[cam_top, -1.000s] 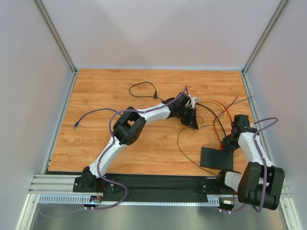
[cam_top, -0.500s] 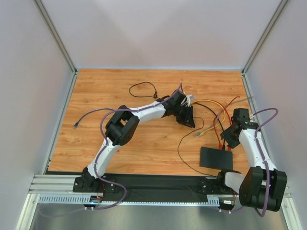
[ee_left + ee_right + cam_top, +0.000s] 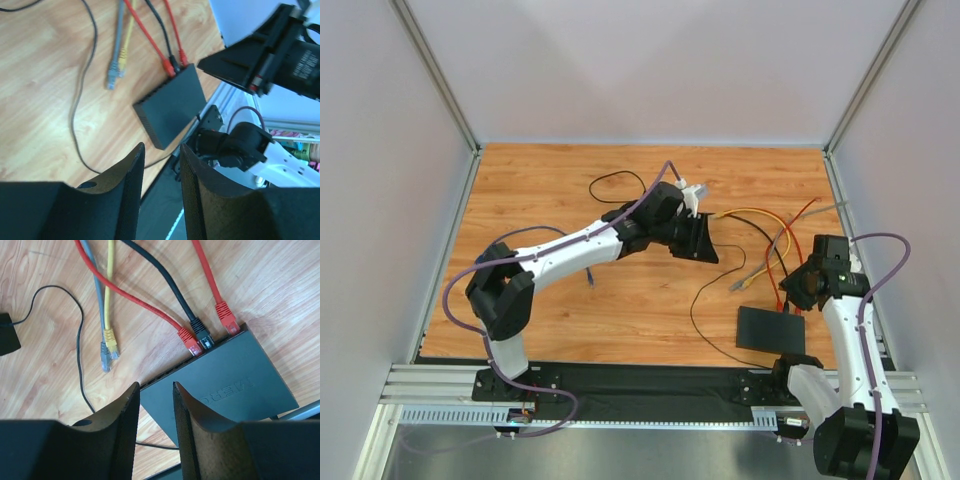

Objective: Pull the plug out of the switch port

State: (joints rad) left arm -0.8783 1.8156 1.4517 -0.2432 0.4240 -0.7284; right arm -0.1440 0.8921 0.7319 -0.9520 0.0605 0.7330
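The flat black switch (image 3: 772, 330) lies at the near right of the wooden table (image 3: 570, 190), and a yellow plug (image 3: 110, 337) and a grey plug (image 3: 104, 359) lie loose just beside it, so the pull looks done. Its ports hold a red plug (image 3: 190, 341), a black plug (image 3: 202, 335) and a second red plug (image 3: 226, 317). The left gripper (image 3: 161, 155) over mid-table and the right gripper (image 3: 155, 390) over the switch both have their jaws slightly parted and empty.

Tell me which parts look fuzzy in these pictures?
Left wrist view: the dark left pincer up close is soft; right wrist view: the right pincer blurs too, while the flat matte black rectangular switch box looks sharp; top view: even light, soft shadows.
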